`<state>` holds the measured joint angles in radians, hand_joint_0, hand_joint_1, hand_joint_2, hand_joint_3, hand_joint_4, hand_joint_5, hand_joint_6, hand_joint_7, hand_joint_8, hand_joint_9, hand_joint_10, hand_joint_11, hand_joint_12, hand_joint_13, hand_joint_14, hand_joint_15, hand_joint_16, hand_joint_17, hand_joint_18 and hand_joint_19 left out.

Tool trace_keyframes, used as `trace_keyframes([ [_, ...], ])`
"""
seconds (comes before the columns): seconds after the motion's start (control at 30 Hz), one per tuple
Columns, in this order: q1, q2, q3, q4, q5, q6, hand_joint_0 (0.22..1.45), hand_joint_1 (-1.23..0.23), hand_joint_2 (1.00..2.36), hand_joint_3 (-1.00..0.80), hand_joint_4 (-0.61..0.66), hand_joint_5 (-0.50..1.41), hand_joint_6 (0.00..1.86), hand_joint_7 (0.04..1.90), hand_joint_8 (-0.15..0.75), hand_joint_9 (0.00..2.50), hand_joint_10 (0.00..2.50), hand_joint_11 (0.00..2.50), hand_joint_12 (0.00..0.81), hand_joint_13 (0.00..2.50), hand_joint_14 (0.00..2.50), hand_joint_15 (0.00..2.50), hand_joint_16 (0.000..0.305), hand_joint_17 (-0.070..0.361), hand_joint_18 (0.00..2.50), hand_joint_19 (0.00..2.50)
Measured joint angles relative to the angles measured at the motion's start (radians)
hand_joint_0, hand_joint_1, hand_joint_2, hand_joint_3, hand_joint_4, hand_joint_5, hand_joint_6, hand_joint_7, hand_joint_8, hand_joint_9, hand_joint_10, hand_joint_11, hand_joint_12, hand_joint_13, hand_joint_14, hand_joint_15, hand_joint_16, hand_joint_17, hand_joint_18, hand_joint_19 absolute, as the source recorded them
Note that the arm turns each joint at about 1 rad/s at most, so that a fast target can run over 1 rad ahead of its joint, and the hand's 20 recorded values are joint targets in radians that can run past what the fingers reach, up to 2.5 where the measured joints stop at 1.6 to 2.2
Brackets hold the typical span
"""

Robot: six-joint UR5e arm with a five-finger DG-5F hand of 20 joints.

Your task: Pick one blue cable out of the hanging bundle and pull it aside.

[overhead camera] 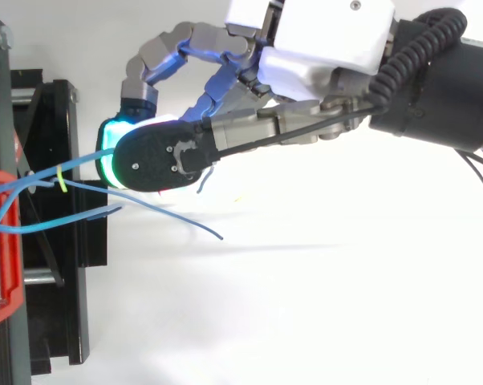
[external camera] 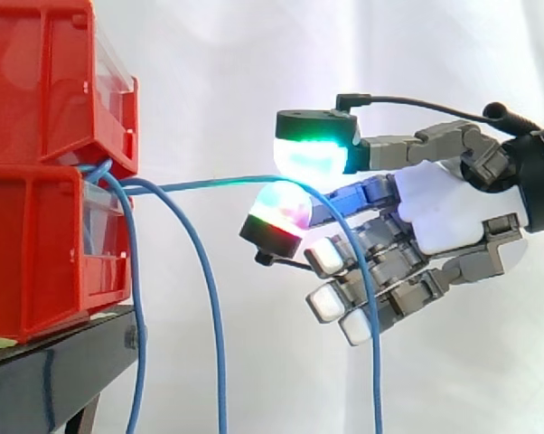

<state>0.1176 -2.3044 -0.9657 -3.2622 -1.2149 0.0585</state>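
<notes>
Several blue cables (external camera: 220, 362) spill from between the two stacked red bins (external camera: 37, 253) on the black stand (external camera: 46, 380) and hang down. One blue cable (external camera: 209, 183) runs level, away from the bundle, to the robot hand (external camera: 435, 212). There it seems pinched between a green-glowing pad (external camera: 313, 154) and a second pad (external camera: 276, 217) beneath it, then droops past the other curled fingers.
</notes>
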Motion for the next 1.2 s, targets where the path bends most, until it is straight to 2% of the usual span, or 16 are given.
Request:
trace_keyframes([
  [0.13,-0.002,0.006,0.002,-0.007,0.0,-0.003,0.59,-0.73,1.01,-0.16,-0.01,-0.1,0.93,0.87,0.297,1.03,0.02,0.58,0.367,0.88,0.02,0.48,0.057,0.129,0.77,0.48],
  [0.37,-0.003,0.015,0.002,-0.026,0.001,-0.012,0.63,-0.78,1.01,-0.03,-0.1,-0.1,0.95,0.9,0.301,1.04,0.02,0.57,0.374,0.9,0.02,0.47,0.059,0.134,0.79,0.45],
  [0.43,-0.003,0.015,0.002,-0.03,0.001,-0.012,0.65,-0.79,1.01,-0.06,-0.13,-0.11,0.96,0.86,0.291,1.02,0.02,0.58,0.36,0.88,0.02,0.48,0.056,0.127,0.76,0.46],
  [0.63,-0.007,0.015,0.002,-0.032,0.0,-0.012,0.65,-0.79,1.02,-0.24,-0.07,-0.13,0.96,0.83,0.253,0.97,0.02,0.6,0.324,0.83,0.02,0.5,0.049,0.109,0.68,0.5],
  [0.87,-0.008,0.016,0.002,-0.033,0.0,-0.01,0.63,-0.75,1.01,-0.35,-0.01,-0.13,0.95,0.81,0.252,0.96,0.02,0.6,0.326,0.83,0.02,0.5,0.049,0.109,0.68,0.5],
  [1.2,-0.008,0.016,0.003,-0.034,0.0,-0.01,0.52,-0.57,1.0,-0.5,0.02,-0.13,0.93,0.79,0.282,0.98,0.02,0.58,0.349,0.84,0.02,0.5,0.053,0.119,0.71,0.5],
])
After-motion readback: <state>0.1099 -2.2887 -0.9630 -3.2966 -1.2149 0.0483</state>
